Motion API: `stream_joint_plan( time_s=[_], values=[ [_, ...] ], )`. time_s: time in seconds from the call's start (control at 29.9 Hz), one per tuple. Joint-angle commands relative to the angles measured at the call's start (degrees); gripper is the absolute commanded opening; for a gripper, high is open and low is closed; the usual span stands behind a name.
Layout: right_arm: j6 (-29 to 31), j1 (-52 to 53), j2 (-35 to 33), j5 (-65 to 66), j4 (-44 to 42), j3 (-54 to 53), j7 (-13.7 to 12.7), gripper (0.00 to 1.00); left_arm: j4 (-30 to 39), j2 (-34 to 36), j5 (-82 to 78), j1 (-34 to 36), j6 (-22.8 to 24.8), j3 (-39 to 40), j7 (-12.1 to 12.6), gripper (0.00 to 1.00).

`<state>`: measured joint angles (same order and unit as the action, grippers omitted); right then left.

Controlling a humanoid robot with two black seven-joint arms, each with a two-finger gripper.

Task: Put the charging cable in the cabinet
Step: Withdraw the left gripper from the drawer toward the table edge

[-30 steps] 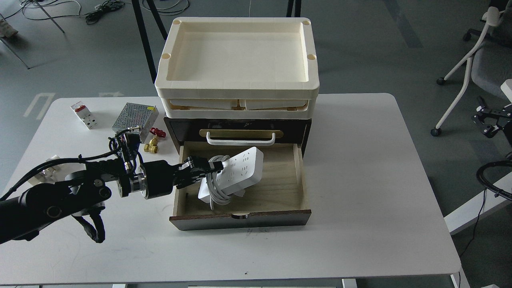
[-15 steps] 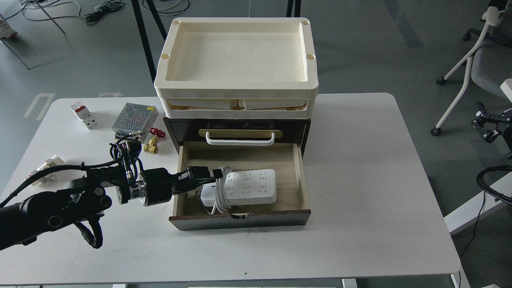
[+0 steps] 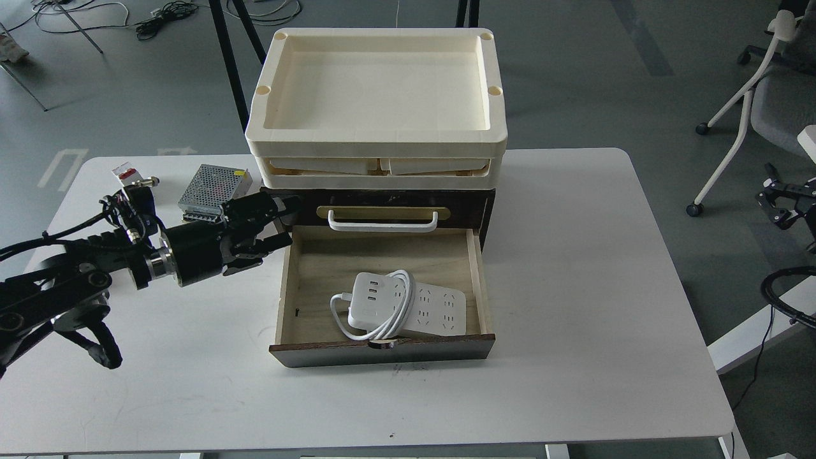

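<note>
The charging cable point(image 3: 408, 306), a white power strip with its cord looped over it, lies flat in the front part of the open drawer point(image 3: 319, 268) of the dark brown cabinet point(image 3: 484, 204). The drawer is pulled out below the white bar handle point(image 3: 382, 223). My left gripper point(image 3: 285, 222) is open and empty. It hovers at the drawer's back left corner, beside the cabinet's left side and apart from the cable. My right gripper point(image 3: 781, 203) is off the table at the far right edge, with its fingers spread.
Cream trays point(image 3: 376, 137) are stacked on the cabinet. A metal mesh power supply box point(image 3: 207, 191) and a white-and-red breaker point(image 3: 126, 173) stand on the white table point(image 3: 574, 287) behind my left arm. An office chair point(image 3: 765, 95) stands at the right.
My left gripper has let go of the cable and drawn back up and to the left, out of the drawer. The cable has settled flat toward the drawer's front right.
</note>
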<state>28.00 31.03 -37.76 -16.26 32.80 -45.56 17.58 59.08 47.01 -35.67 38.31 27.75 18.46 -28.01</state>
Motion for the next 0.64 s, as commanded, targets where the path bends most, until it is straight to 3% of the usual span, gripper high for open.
stream_joint_plan(
  time_s=[0.0,0.2,0.27,0.6],
  values=[
    [0.0,0.08,-0.12,0.0,2.17,-2.86,0.0,1.0,-6.06,4.05,10.68,-0.43,0.25,4.99,0.01,0.99],
    [0.0,-0.09,-1.61,0.0,14.81,-4.96,0.08,1.0,-28.11,1.0,19.84,-0.25,0.25,13.69,0.01,0.99],
    [0.0,-0.09,-1.79,0.18,19.65,-6.72,0.0,1.0,-31.73,-1.64,19.94,0.27,0.25,14.41,0.01,0.99],
    [0.0,1.05,-1.17,0.79,23.01,-7.79,0.0,1.0,-32.45,-4.64,19.85,0.19,0.25,13.79,0.01,0.99]
  ],
)
